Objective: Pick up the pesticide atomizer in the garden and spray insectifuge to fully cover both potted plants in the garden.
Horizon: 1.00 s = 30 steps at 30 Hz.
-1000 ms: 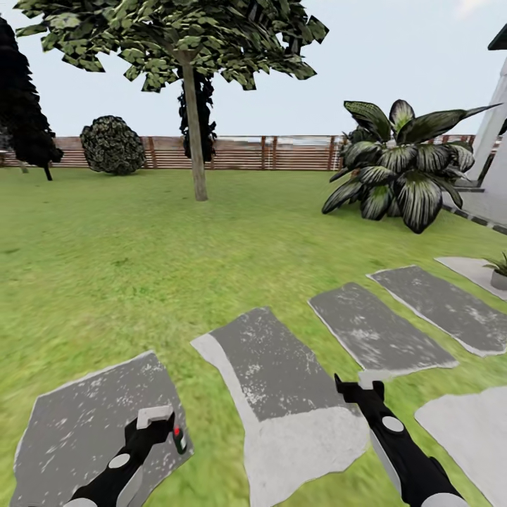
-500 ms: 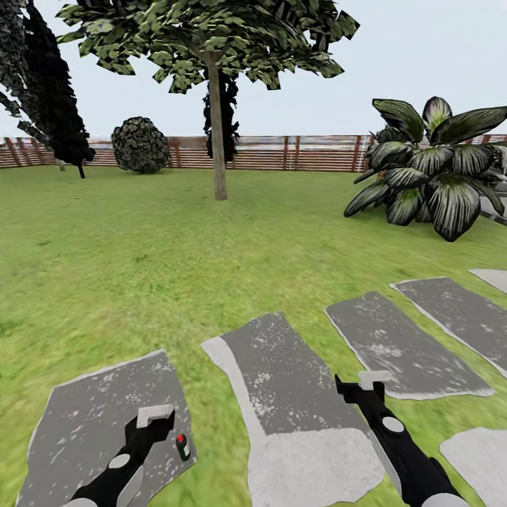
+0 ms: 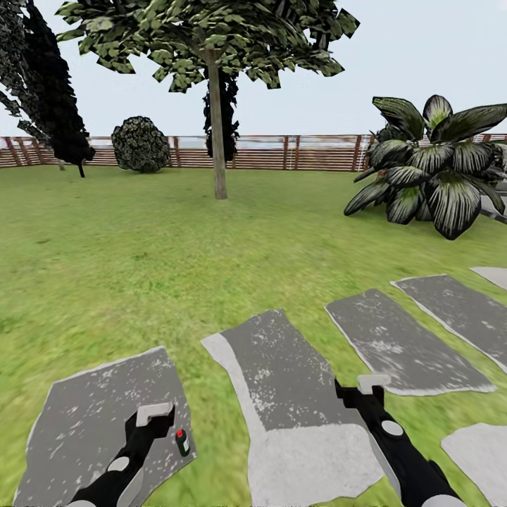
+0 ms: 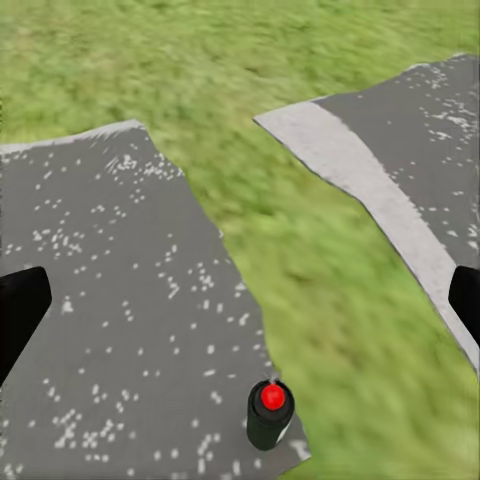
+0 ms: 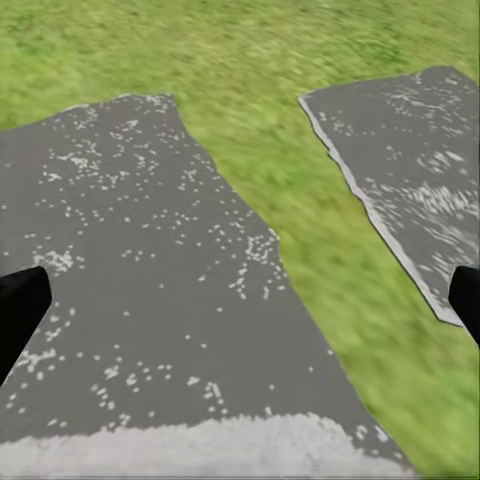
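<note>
We see the pesticide atomizer (image 3: 182, 441) standing upright near the right edge of a grey stepping stone (image 3: 77, 422) set in the lawn (image 3: 141, 253), close to that stone's near right corner. It is a small dark bottle with a red top; from the left wrist camera it shows as a dark cylinder (image 4: 270, 412) capped by a red dot. Our left gripper (image 3: 156, 415) hovers beside it, jaws spread wide and empty. Our right gripper (image 3: 360, 389) hangs over the neighbouring stone (image 3: 289, 380), jaws likewise wide.
</note>
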### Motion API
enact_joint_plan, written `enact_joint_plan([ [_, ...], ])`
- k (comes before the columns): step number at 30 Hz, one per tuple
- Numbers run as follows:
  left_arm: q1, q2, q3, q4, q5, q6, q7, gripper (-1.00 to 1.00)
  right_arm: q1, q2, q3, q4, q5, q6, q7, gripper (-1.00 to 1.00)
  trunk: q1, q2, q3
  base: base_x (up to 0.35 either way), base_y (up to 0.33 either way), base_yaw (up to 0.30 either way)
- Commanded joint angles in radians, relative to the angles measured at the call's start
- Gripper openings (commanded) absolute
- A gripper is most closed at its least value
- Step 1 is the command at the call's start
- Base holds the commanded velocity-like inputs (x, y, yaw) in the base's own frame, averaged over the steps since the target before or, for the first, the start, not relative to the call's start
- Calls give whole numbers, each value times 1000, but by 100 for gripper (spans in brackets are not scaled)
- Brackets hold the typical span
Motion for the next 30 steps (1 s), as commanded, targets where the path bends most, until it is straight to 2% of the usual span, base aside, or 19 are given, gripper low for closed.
enact_joint_plan([
  [1, 2, 1, 1, 1, 1, -5, 0, 100, -1, 1, -1, 3, 1, -3, 0, 100, 4, -8, -4, 0, 0, 0],
  [9, 4, 0, 1, 1, 3, -6, -1, 100, 0, 3, -1, 5, 0, -4, -2, 100, 34, -64, -32, 0, 0, 0],
  [30, 4, 0, 1, 1, 3, -6, 0, 100, -1, 1, -2, 1, 0, -3, -3, 100, 115, -211, -131, 0, 0, -22],
])
